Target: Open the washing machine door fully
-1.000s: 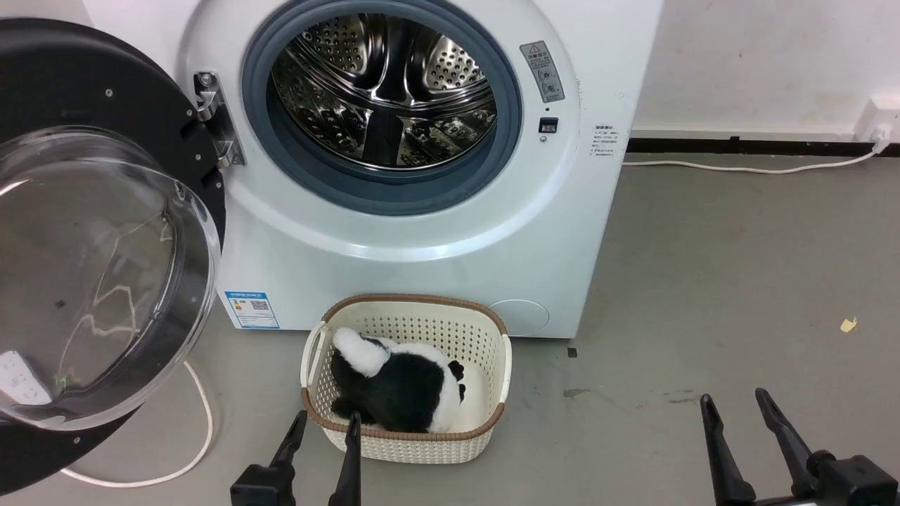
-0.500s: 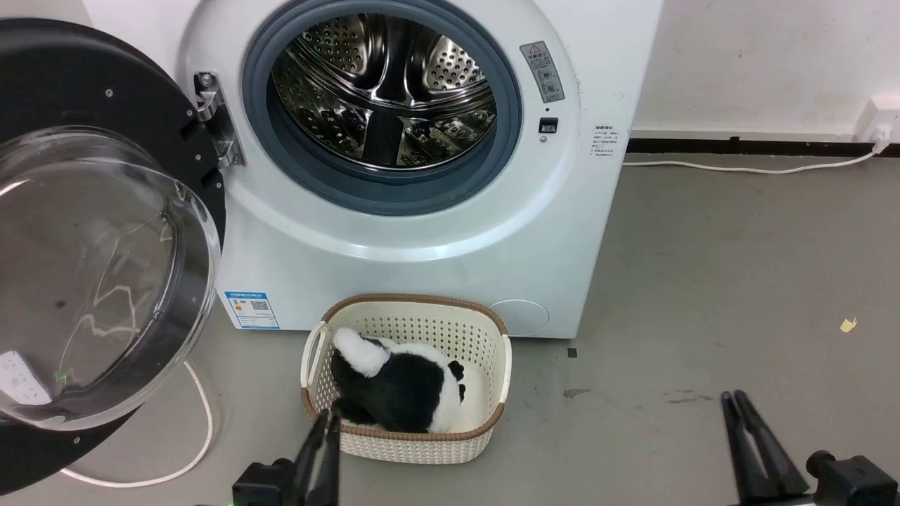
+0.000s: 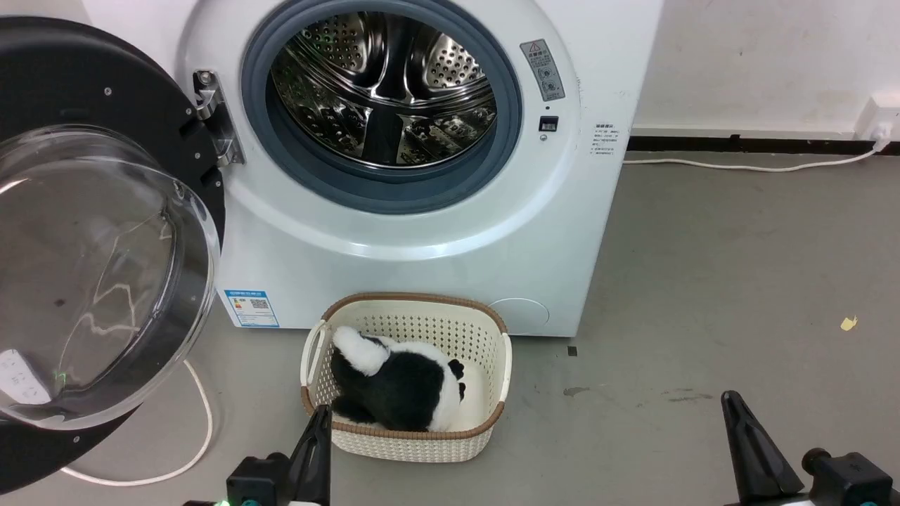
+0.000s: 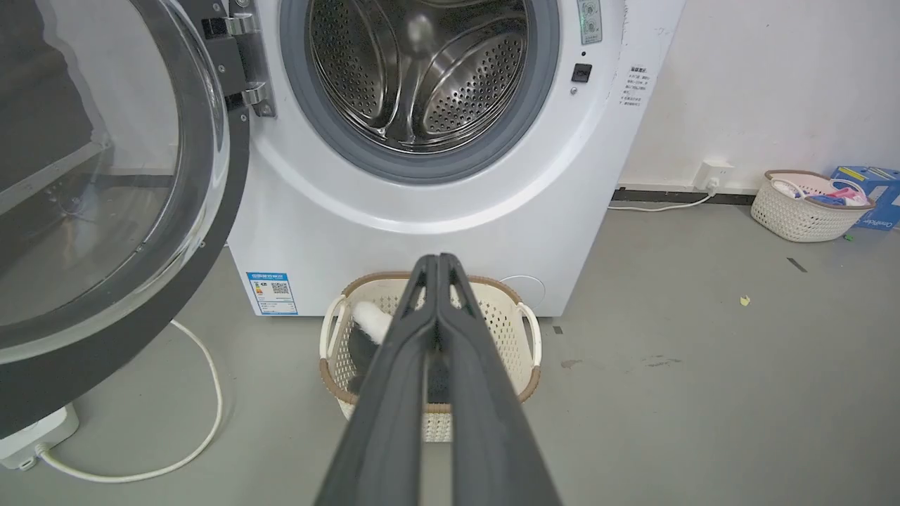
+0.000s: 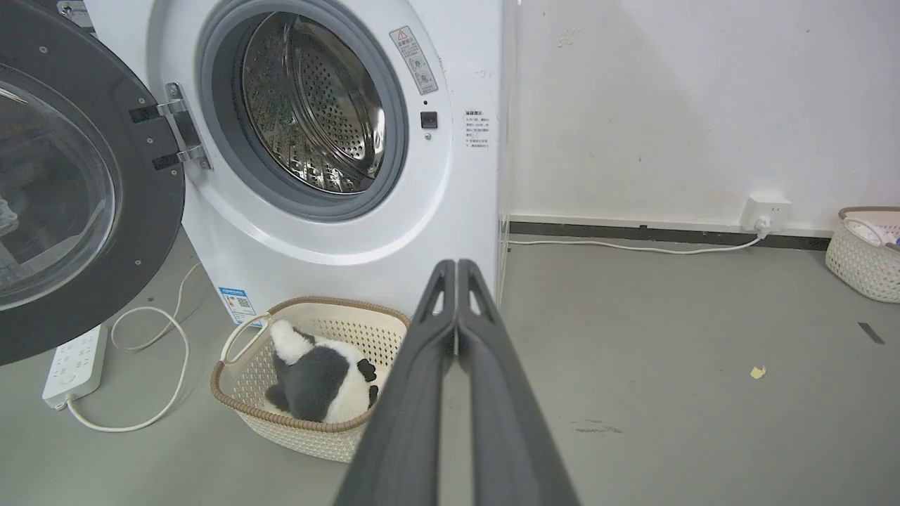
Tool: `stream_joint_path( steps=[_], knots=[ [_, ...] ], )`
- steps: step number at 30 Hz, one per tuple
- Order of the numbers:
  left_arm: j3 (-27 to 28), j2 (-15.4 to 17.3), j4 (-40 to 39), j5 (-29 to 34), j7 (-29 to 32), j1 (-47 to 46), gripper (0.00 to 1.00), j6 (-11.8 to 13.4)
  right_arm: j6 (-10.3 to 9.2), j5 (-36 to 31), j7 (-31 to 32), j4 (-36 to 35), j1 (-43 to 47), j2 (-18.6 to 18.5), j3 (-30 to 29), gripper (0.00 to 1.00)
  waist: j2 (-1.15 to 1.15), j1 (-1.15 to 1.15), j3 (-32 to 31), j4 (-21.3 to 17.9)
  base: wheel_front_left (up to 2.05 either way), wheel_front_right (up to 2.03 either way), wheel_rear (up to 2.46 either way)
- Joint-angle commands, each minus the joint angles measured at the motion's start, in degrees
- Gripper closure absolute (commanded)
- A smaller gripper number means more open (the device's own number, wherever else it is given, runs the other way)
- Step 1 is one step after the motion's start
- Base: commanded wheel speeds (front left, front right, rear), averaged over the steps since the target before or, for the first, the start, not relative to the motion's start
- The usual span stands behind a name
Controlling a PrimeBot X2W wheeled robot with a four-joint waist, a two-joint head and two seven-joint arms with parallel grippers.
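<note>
Washing machine door (image 3: 105,274), large, round, glossy black with a bulging clear glass bowl, hangs swung wide at the left of the big white front-loading washing machine (image 3: 422,246). Opening judged all but done; any further swing calls for a leftward push on its rim. Left hand (image 3: 322,416) and right hand (image 3: 733,405), fingers pressed together and empty, sit low, well apart from it. Cream woven basket (image 3: 422,446) with black-and-white plush toy (image 3: 401,390) stands on the floor just before the machine, in the reach path.

washing machine (image 3: 422,267) white | basket (image 3: 422,443) cream | plush (image 3: 401,386) black-white
</note>
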Motion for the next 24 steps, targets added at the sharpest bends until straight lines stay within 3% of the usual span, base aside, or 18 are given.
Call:
stream_joint_path(
  steps=[1,24],
  knots=[
    [0.4,-0.4,-0.5,0.8,0.3,-0.3,1.0,-0.3,0.01,-0.5,0.3,0.1,-0.8,0.0,0.2,1.0,0.0,0.0,0.0,0.0,0.0,0.0,0.0],
    [3.7,-1.7,-2.1,3.8,2.9,-0.8,1.0,-2.0,0.01,-1.7,2.3,0.2,-2.3,0.1,0.6,1.0,0.0,0.0,0.4,-0.1,0.0,0.0,0.0]
  ],
)
